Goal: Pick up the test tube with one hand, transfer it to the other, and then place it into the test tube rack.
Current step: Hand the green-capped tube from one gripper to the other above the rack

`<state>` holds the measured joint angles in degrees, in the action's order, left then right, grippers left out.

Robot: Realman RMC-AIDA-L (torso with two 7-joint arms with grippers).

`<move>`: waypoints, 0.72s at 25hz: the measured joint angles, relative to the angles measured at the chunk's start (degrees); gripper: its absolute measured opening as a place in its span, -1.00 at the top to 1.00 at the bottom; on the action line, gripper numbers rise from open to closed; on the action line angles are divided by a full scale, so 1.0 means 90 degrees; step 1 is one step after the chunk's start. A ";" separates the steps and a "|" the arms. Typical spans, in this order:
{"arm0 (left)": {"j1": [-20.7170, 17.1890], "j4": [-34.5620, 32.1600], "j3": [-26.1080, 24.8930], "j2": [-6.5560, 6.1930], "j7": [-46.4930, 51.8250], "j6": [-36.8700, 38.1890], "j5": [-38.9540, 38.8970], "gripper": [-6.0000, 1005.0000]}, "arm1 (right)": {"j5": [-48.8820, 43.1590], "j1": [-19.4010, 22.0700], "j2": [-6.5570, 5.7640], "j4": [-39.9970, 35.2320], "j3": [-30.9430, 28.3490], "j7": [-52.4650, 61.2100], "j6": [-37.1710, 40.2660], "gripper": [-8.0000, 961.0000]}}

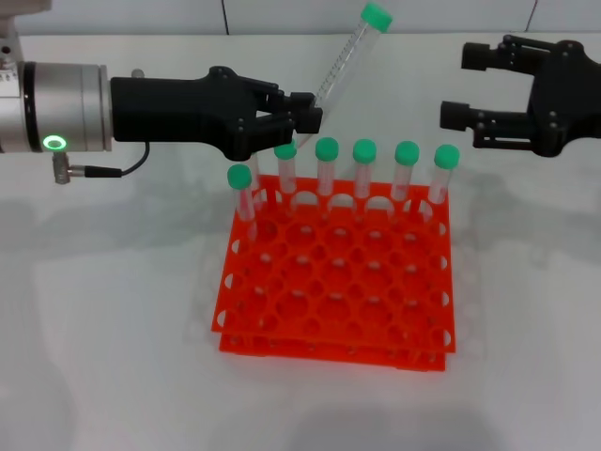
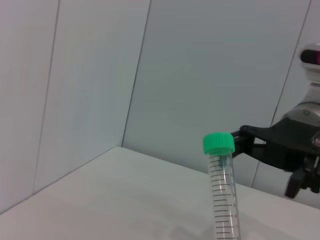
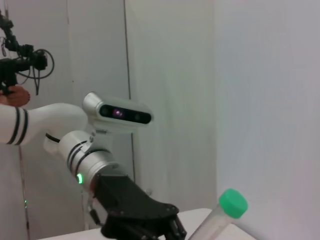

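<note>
My left gripper reaches in from the left, above the rack's back row. It is shut on the lower end of a clear test tube. The tube tilts up and to the right, with its green cap on top. The tube also shows in the left wrist view and the right wrist view. My right gripper hovers open at the upper right, a short way right of the tube and apart from it. The orange-red test tube rack stands on the table below.
Several identical green-capped tubes stand upright in the rack, most of them along the back row and one at the left edge. The white table extends around the rack. A white wall stands behind.
</note>
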<state>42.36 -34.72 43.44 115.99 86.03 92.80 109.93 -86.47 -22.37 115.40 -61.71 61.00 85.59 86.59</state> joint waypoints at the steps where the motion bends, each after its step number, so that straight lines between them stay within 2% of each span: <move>1: -0.0002 0.0000 -0.0001 0.0001 -0.0003 0.0007 0.0000 0.63 | 0.0046 -0.0001 0.0000 0.0000 0.0069 0.0001 -0.0083 -0.61; 7: -0.0010 0.0000 0.0006 0.0003 -0.0015 0.0027 0.0000 0.63 | 0.0275 -0.0034 -0.0001 0.0001 0.0475 0.0001 -0.0612 -0.60; 18: -0.0009 0.0000 0.0008 -0.0005 -0.0093 0.0031 0.0002 0.63 | 0.0714 -0.0181 0.0012 0.0048 0.0659 0.0007 -0.0702 -0.60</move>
<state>42.28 -34.72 43.51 115.95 85.20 93.08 109.95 -80.05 -24.01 115.51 -61.28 66.93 85.66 80.27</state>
